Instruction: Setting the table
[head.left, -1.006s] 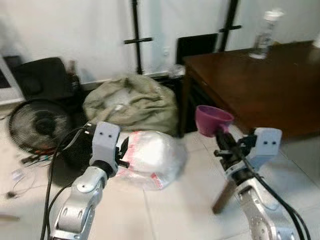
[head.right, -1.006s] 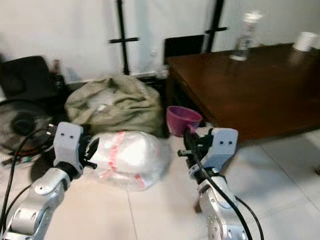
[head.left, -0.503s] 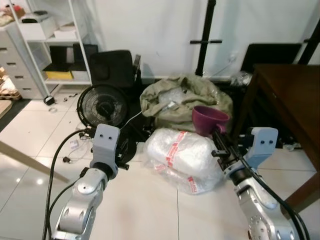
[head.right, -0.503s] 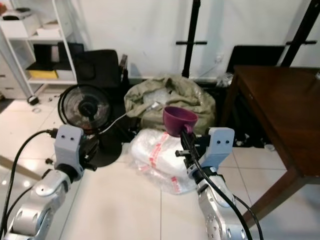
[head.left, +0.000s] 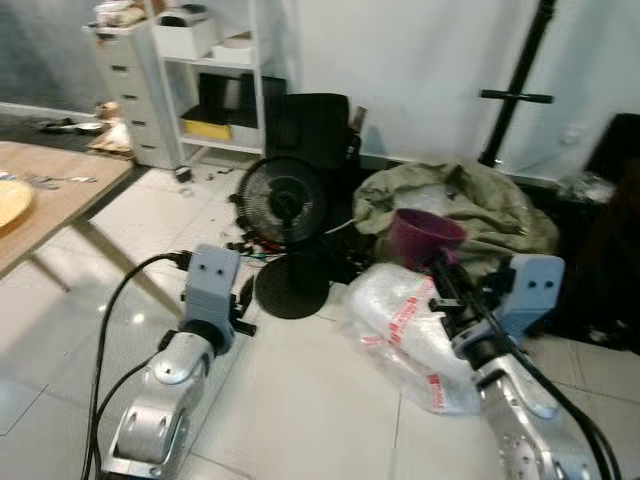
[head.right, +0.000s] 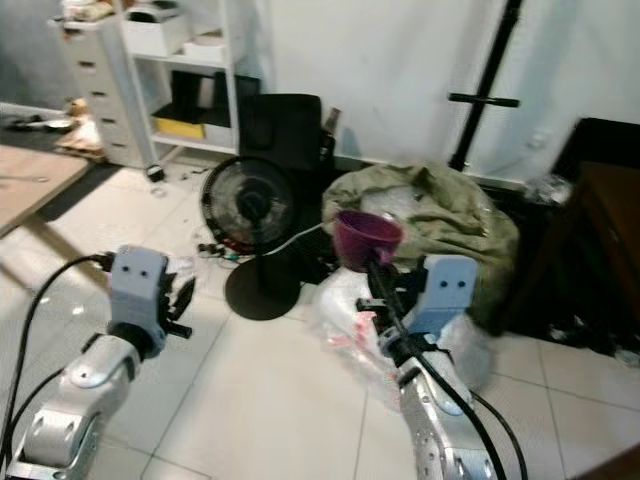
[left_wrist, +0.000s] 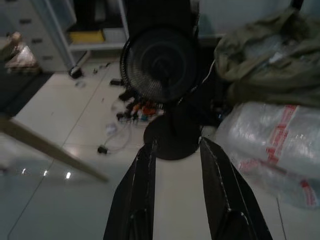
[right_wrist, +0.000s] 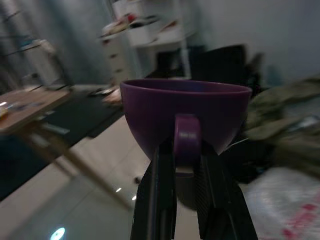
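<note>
Right pincer (head.left: 447, 268) is clamped on the handle of the purple cup (head.left: 425, 237), holding it upright in the air in front of the robot, above the clear plastic bag (head.left: 415, 325) on the floor. In the right wrist view both fingers (right_wrist: 159, 200) pinch the cup handle, rim level. Left pincer (left_wrist: 176, 165) is empty, fingers parted, held high over the white tile floor (head.left: 300, 390). Straight ahead: black floor fan (head.left: 287, 205), olive cloth bag (head.left: 470, 205) just behind the plastic bag, white shelf unit (head.left: 215, 70) against the wall. Light wooden table (head.left: 50, 195) sits off to the robot's left, well apart from the cup.
</note>
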